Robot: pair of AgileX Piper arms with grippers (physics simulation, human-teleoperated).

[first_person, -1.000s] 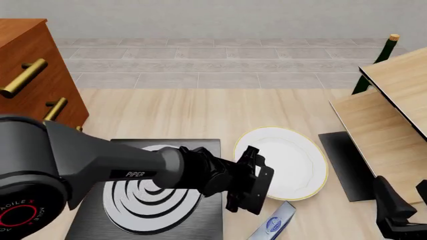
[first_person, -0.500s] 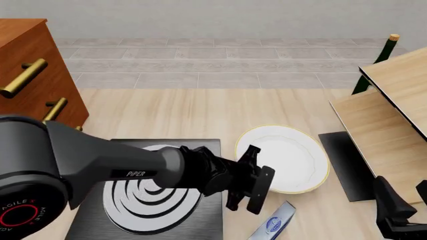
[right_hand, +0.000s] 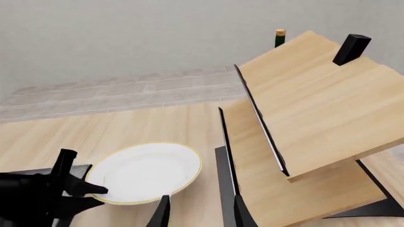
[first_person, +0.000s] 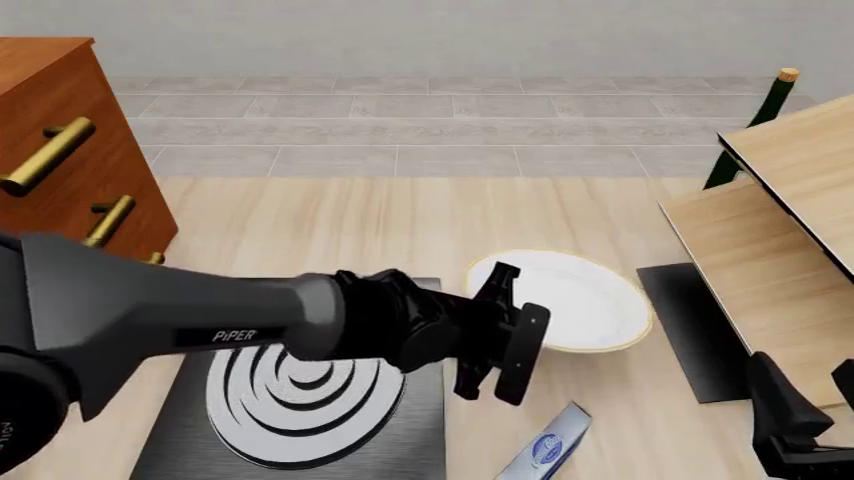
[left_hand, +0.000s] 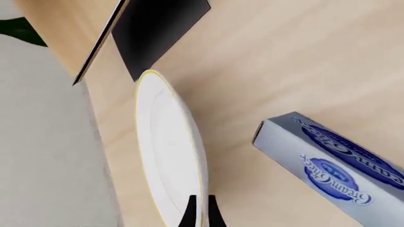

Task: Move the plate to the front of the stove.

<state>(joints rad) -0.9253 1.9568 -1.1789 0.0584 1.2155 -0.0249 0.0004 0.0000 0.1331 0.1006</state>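
From the stove (first_person: 310, 385), the plate (first_person: 581, 305) sits at two o'clock; the box (first_person: 550, 452) at four o'clock. The dark mat (first_person: 694, 325) lies at three o'clock of the plate; the dresser (first_person: 67, 150) at ten o'clock of the stove.

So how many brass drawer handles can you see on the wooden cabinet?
3, all on the wooden cabinet at the front view's left edge: upper handle, another below it and the end of a third lower down. More may be hidden behind the left arm.

Plate (first_person: 577, 308) white, thin gold rim. Stove (first_person: 200, 440) black, silver-grey ring pattern. Box (left_hand: 341, 170) pale blue-grey, dark blue patch, white writing. Mat (first_person: 694, 325) plain black. Table (first_person: 400, 225) light wood. Cabinet (first_person: 60, 150) reddish brown, gold handles. Left arm (first_person: 200, 320) dark grey, white letters.
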